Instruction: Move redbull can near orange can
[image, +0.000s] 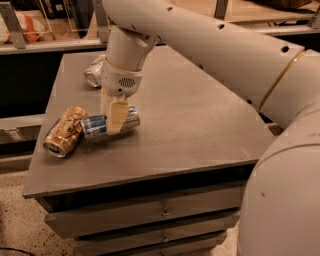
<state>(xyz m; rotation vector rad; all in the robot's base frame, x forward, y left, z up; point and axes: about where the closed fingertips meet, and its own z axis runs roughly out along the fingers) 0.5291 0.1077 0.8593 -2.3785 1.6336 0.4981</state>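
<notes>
Redbull can (96, 125) lies on its side, left of the worktop's (200, 130) centre, and the jaws are open around its middle. One pale finger (116, 116) crosses the front of the can, and the other sits behind it. The jaws are open wider than the can's slim width. Whether the can rests on the surface or hangs a touch above it, I cannot tell.

At 9 o'clock from the jaws the can's silver end meets the orange can (64, 131), touching or just beside it. That can is also on its side, pointing toward 7 o'clock. At 11 o'clock, well apart near the far edge, a silver-green can (94, 76) lies partly hidden behind the wrist. The white arm (210, 47) sweeps in from 2 o'clock. Drawers (150, 212) sit under the front edge.
</notes>
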